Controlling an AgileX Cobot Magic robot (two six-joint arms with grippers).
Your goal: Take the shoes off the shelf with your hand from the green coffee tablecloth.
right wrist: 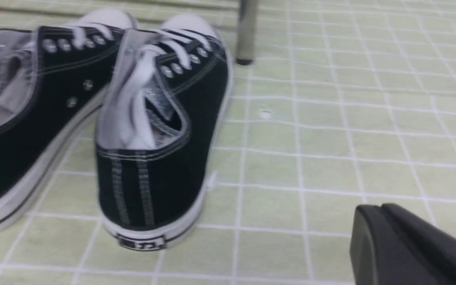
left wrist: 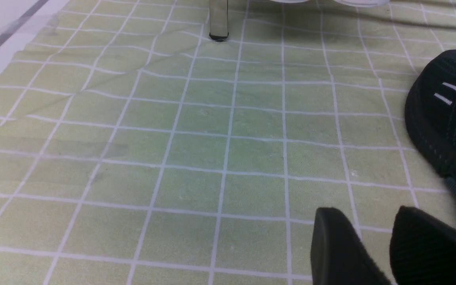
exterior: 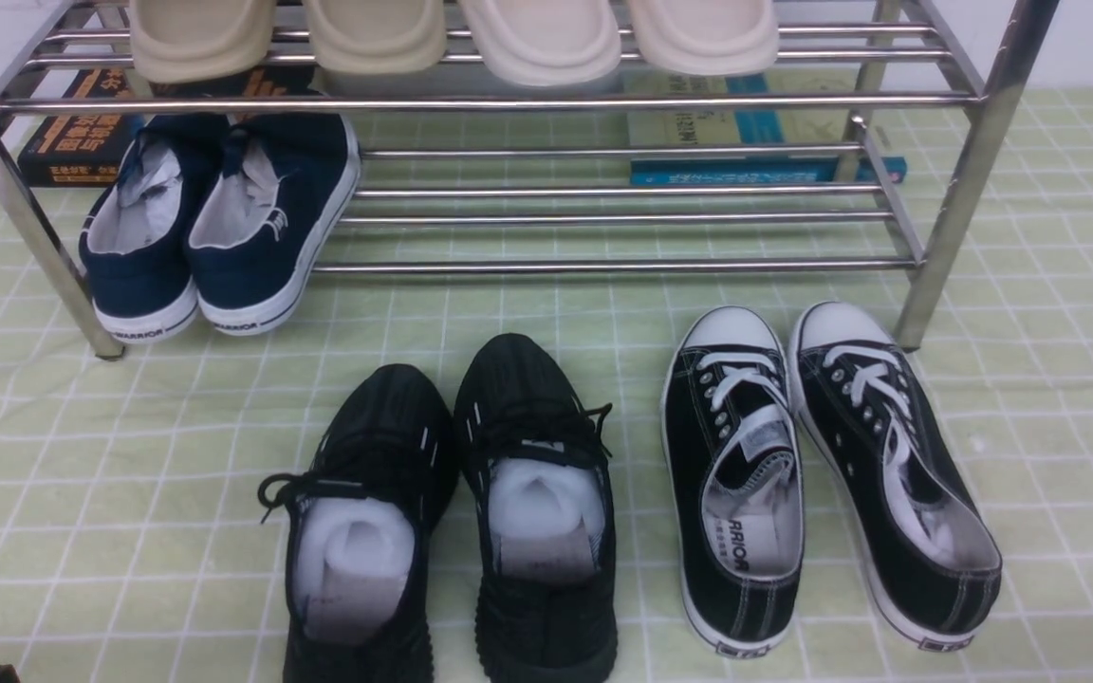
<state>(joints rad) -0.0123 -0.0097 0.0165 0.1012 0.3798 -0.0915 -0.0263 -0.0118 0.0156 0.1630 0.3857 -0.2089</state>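
1. Black canvas sneakers [exterior: 736,455] are seen as a pair on the near side of the shelf [exterior: 622,267], towards the right, with both soles set down on the green coffee tablecloth [exterior: 546,308]. Their white toe caps are pointed at the shelf, and the heels are turned to the near side.

2. The all-black knit pair [exterior: 546,607] is placed to their left, and the navy pair [exterior: 271,256] is held at the left end of the lower tier; neither seems to be wanted.

3. Neither sneaker is gripped. The jaws of the left gripper [left wrist: 367,213] are spread apart with nothing between them, near the knit pair. The jaws of the right gripper [right wrist: 374,208] are brought together, to the right of the canvas pair and apart from it.

4. The step in hand is judged to be a free-arm one, outside any grasp. Whether the pair is waiting to be picked up or has been set down cannot be told.

5. If a lift is due, the right jaws should be opened, brought left to the nearer sneaker and closed on its heel or collar. Its neighbour could be nudged, as the two are set close at the toes. If removal alone is meant, only withdrawal is called for.
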